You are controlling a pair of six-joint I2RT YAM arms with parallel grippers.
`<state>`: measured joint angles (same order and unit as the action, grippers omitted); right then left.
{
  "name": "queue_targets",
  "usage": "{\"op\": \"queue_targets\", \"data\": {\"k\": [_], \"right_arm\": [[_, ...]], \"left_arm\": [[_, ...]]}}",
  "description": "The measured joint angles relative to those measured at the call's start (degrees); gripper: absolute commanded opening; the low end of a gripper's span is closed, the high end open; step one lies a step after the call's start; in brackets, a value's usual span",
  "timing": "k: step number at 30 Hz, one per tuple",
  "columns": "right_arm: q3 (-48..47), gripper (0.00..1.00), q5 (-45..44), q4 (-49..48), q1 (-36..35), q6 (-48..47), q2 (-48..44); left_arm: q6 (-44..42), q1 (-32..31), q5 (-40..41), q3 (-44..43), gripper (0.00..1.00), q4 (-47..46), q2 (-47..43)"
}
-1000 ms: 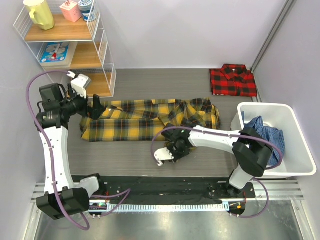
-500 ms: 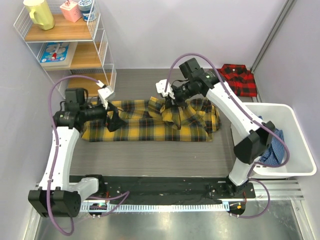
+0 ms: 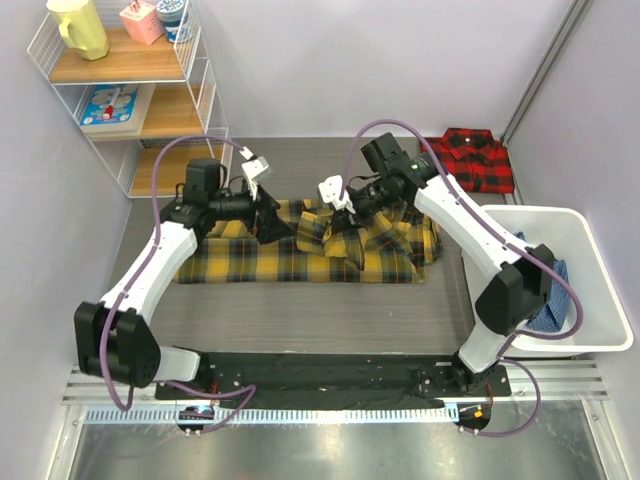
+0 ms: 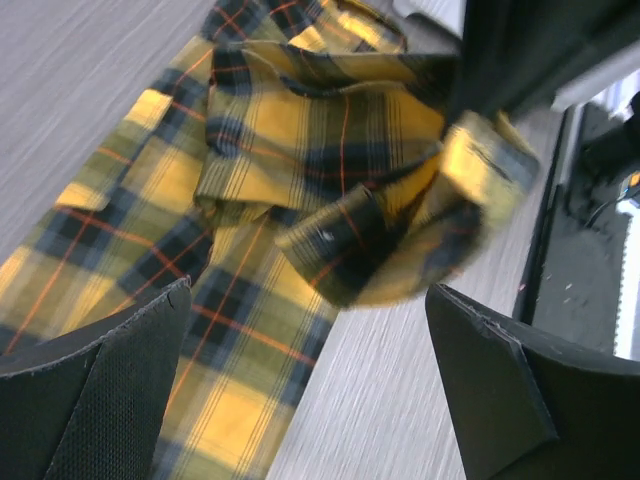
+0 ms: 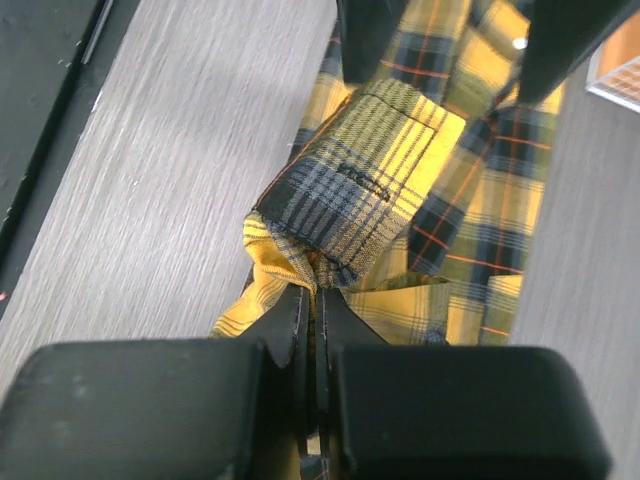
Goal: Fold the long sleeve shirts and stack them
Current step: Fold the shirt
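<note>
Laying the sleeve (image 5: 360, 170) flat across the yellow shirt (image 3: 290, 262) at frame centre needs the right gripper (image 5: 310, 300), pinching it, lowered slowly; the left gripper (image 3: 272, 222) gapes wide, empty.

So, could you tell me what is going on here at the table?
The two arms are folding the yellow plaid shirt on the table. The right claw is shut on a sleeve cuff and holds it lifted over the shirt's middle. The left claw hangs open close beside it, holding nothing. The red-and-black shirt lies already folded at the far right corner, so the stacking is not yet done.
</note>
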<state>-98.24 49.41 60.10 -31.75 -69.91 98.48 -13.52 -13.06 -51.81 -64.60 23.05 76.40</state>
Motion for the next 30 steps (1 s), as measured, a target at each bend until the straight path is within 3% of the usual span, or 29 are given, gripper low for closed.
{"op": "queue_targets", "data": {"k": [4,12,25,30], "right_arm": [[5.16,0.01,-0.04,-6.88,0.0,2.64,-4.44],[7.26,0.01,-2.01,-16.85,0.0,8.17,-5.22],[12.87,0.01,-5.2,-23.8,0.22,10.56,-7.58],[12.96,0.01,-4.9,-26.64,0.26,11.54,-7.93]], "left_arm": [[4.17,-1.79,-2.95,0.0,1.0,-4.94,3.17],[4.33,-7.52,-7.56,1.03,0.99,-8.57,3.19],[-1.97,-4.15,-6.51,1.57,1.0,-2.56,0.52],[-1.31,-4.9,-4.83,2.69,1.0,-4.68,-0.26]]}}
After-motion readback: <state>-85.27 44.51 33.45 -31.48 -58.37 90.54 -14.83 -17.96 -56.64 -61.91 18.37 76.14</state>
